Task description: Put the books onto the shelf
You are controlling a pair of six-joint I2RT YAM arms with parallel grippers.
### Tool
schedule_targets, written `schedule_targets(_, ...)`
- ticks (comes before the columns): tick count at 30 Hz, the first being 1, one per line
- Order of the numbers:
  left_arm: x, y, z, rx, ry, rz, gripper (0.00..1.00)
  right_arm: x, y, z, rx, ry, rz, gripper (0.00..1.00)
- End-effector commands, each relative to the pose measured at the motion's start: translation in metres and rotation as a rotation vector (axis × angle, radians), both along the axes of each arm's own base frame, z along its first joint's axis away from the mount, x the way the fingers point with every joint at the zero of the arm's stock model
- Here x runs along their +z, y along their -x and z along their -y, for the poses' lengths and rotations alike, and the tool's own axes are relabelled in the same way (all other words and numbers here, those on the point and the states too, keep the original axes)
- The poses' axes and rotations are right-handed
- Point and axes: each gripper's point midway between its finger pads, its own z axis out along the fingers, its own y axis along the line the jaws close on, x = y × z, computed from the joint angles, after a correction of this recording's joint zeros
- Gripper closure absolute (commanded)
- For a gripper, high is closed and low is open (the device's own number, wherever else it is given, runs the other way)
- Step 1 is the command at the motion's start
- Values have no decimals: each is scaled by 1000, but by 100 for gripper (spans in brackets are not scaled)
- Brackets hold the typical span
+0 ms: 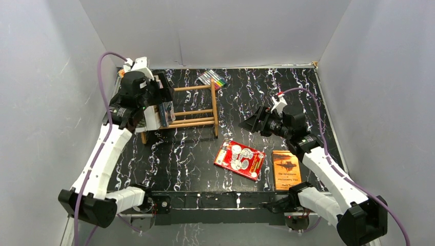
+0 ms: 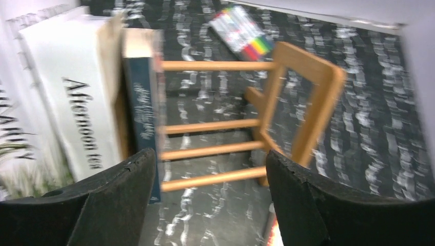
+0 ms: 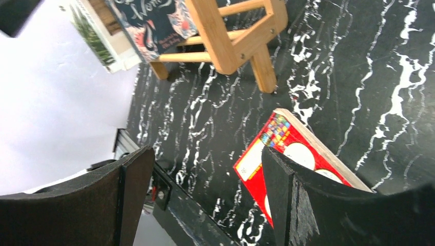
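1. Top external: lift spread, empty left gripper (image 2: pixel 209 156) clear of dark blue patterned book (image 1: pixel 165 114) upright in brown wooden dowel shelf (image 1: pixel 214 105).
2. Lower spread, empty right gripper (image 3: pixel 208 154) squarely onto one edge of flat red patterned book (image 1: pixel 239 160).

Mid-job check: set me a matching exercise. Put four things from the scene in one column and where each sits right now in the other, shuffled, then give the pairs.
Things
1. red book
2. orange book
3. dark blue book
4. pack of markers

Places
A. standing upright in the shelf, at its left end
B. lying at the far edge of the table, behind the shelf
C. lying flat near the middle of the table's front
D. lying flat at the table's near right

Pairs: 1-C, 2-D, 3-A, 4-B
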Motion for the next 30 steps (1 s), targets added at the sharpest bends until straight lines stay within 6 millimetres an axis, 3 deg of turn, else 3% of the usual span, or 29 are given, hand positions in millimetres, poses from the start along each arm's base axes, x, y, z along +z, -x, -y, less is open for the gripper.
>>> schedule_targets(1, 34, 44, 49, -306, 167, 42, 18, -5, -10, 6, 8, 105, 40, 14)
schedule_targets(6, 42, 90, 71, -496, 258, 53, 12, -27, -18, 20, -19, 251, 15, 14)
schedule_targets(10, 40, 114, 89, -592, 384, 19, 12, -45, -23, 35, -62, 352, -13, 14)
schedule_targets(16, 10, 129, 109, -625, 591, -92, 12, -72, -23, 37, -55, 392, -80, 14)
schedule_targets(21, -29, 143, 116, -578, 678, -184, 12, -94, -18, 34, -38, 390, -146, 15)
schedule_targets(24, -63, 150, 124, -523, 693, -259, 12, -106, -16, 35, -39, 402, -179, 16)
schedule_targets(30, -120, 161, 146, -449, 617, -374, 15, -127, -9, 38, -25, 434, -252, 18)
